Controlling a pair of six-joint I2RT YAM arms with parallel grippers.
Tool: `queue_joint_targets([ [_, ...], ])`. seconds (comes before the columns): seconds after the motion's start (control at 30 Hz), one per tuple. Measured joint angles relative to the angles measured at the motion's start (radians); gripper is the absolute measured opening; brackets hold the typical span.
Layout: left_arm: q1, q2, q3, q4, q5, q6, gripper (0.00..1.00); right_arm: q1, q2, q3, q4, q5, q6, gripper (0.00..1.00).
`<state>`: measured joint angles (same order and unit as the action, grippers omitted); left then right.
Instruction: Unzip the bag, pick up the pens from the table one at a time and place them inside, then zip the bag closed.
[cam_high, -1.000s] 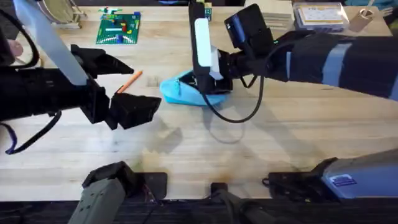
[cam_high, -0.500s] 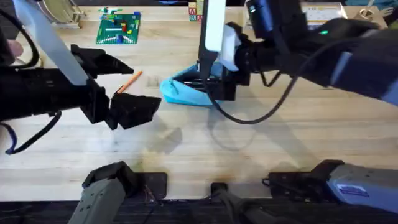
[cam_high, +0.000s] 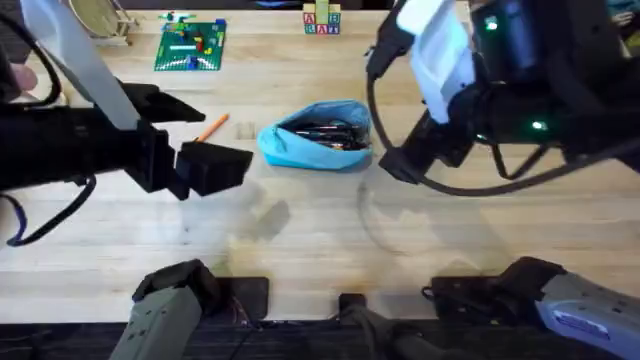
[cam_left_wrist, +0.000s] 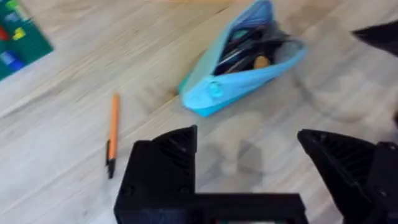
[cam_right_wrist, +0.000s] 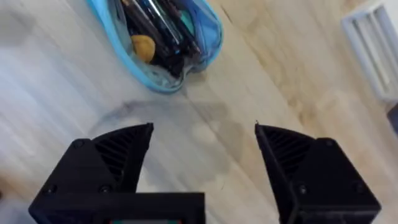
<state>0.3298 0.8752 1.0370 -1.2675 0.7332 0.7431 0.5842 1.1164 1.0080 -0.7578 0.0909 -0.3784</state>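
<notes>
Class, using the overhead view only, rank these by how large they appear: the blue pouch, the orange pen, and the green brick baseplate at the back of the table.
1. The blue pouch, largest.
2. The green baseplate, close behind it; it sits farther from the camera, so this order is unsure.
3. The orange pen, clearly smallest, partly hidden by the left arm.
</notes>
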Motion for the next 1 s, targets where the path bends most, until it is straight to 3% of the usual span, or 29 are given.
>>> queue_joint_targets([
  [0.27, 0.0, 0.07, 0.0, 0.095, -0.249, -0.197, 0.994, 0.0, -0.135, 0.0, -0.122, 0.008, 0.12, 0.997],
  [0.4, 0.0, 0.181, 0.0, 0.121, -0.342, -0.245, 0.994, 0.0, -0.181, 0.0, -0.126, 0.011, 0.136, 0.996],
  [0.43, 0.0, 0.272, 0.002, 0.132, -0.389, -0.265, 0.994, 0.0, -0.2, 0.0, -0.126, 0.014, 0.14, 0.996],
  [0.63, 0.0, 0.468, 0.086, 0.132, -0.464, -0.269, 0.994, 0.0, -0.203, 0.0, -0.126, 0.014, 0.144, 0.997],
  [0.8, 0.0, 0.581, 0.155, 0.152, -0.487, -0.202, 0.993, 0.0, -0.203, 0.0, -0.126, 0.014, 0.144, 0.996],
  [1.0, 0.0, 0.66, 0.16, 0.221, -0.495, -0.151, 0.993, 0.0, -0.203, 0.0, -0.126, 0.014, 0.147, 0.996],
])
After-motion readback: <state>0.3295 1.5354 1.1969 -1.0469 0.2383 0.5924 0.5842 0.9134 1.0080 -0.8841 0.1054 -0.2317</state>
